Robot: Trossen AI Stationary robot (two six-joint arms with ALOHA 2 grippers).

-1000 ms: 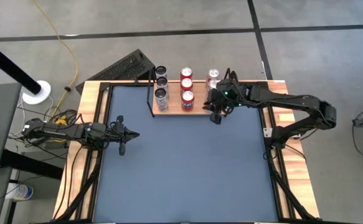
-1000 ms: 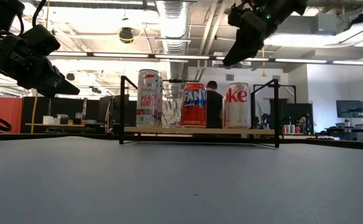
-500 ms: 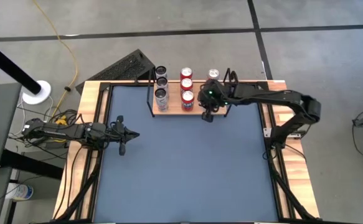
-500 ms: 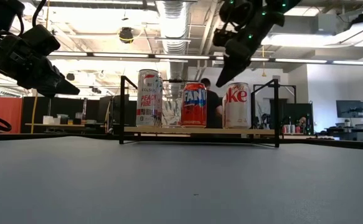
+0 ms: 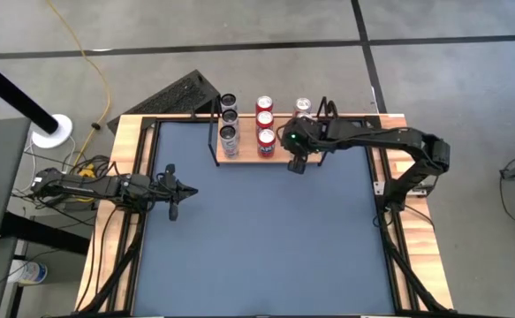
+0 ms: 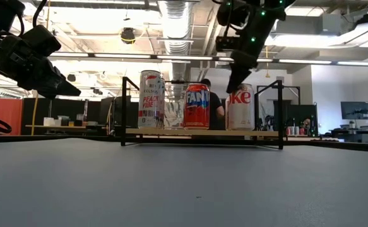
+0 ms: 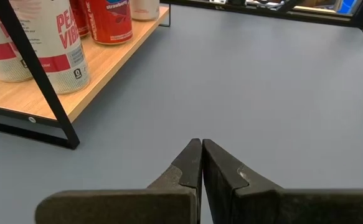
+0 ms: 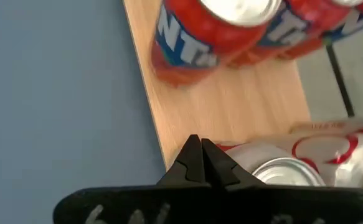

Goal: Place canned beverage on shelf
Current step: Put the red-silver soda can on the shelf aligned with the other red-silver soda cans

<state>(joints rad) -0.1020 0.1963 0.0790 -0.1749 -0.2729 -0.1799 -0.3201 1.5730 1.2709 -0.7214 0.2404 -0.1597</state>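
Three rows of cans fill the shelf point(image 5: 261, 152); both grippers pinched shut and empty.
Above the shelf's front edge, the right gripper point(image 5: 297, 164) hovers near the Coke can point(image 6: 240, 106), which stands on the board; placing looks finished, so nudging the Coke can with the shut fingers seems next. Far off the shelf's left end, the left gripper point(image 5: 174, 213) waits.

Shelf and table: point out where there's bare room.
The blue table is bare from the shelf forward, between both grippers. The shelf is crowded: three rows of cans, bare wood between rows and in front of the Coke can.
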